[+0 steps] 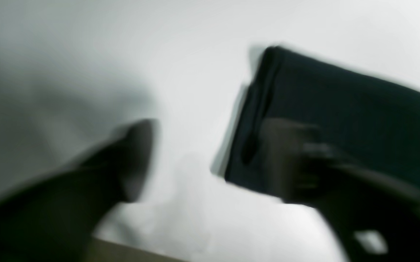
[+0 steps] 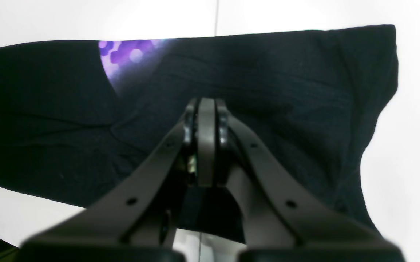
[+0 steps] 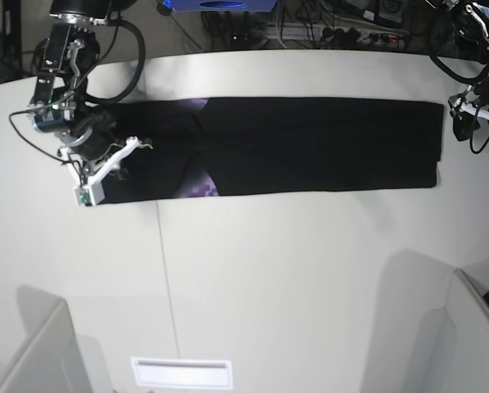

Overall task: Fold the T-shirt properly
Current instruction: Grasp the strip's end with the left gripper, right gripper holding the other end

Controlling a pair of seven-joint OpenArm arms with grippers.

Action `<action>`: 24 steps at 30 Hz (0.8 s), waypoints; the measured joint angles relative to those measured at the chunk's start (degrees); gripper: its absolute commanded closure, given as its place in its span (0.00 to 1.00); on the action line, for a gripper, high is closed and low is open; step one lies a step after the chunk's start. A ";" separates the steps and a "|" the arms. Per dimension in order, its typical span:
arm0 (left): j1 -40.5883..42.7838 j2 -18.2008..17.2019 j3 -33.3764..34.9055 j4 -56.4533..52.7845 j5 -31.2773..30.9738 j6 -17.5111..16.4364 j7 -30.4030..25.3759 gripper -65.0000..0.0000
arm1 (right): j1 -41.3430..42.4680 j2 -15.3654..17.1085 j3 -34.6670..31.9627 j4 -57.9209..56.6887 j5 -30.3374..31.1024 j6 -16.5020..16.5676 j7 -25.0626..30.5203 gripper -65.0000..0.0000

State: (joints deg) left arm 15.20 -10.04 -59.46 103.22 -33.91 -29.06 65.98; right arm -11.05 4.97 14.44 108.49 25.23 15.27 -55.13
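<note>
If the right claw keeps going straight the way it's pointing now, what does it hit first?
Most likely the T-shirt. The right claw is shut, and black cloth fills the right wrist view just past its tips. The purple print patch lies off to one side. Whether the tips already touch the cloth is unclear.

1 T-shirt (image 3: 310, 146), 1 white table (image 3: 293, 278), 2 arms, each with 1 pincer.

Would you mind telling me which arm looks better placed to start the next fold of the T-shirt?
Probably the right. The right gripper is shut, its tips right over the T-shirt near the end with the purple print. The left gripper is open beside the far end, off the cloth.
</note>
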 measured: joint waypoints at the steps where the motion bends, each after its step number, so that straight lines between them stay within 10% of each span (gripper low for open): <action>1: -0.13 0.04 0.02 -1.55 0.35 -1.38 -0.20 0.00 | 0.02 -0.02 0.00 0.00 0.00 0.00 0.00 1.00; 5: -0.63 -1.22 0.83 -8.81 0.90 -6.19 -2.99 0.00 | -0.26 0.02 -0.04 0.00 -0.02 0.00 -0.07 1.00; 18: -3.61 -2.82 10.05 -18.82 0.13 -6.62 -8.13 0.00 | -1.46 -1.22 -0.09 0.00 0.07 0.00 -0.24 1.00; 24: -3.61 -3.34 10.01 -21.44 -0.52 -6.62 -9.55 0.16 | -2.25 -1.22 -0.09 0.07 0.02 0.00 -0.02 1.00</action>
State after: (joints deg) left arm 11.60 -13.39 -49.45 81.78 -34.44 -35.68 56.42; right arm -13.30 3.75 14.35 108.55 25.26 15.27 -55.16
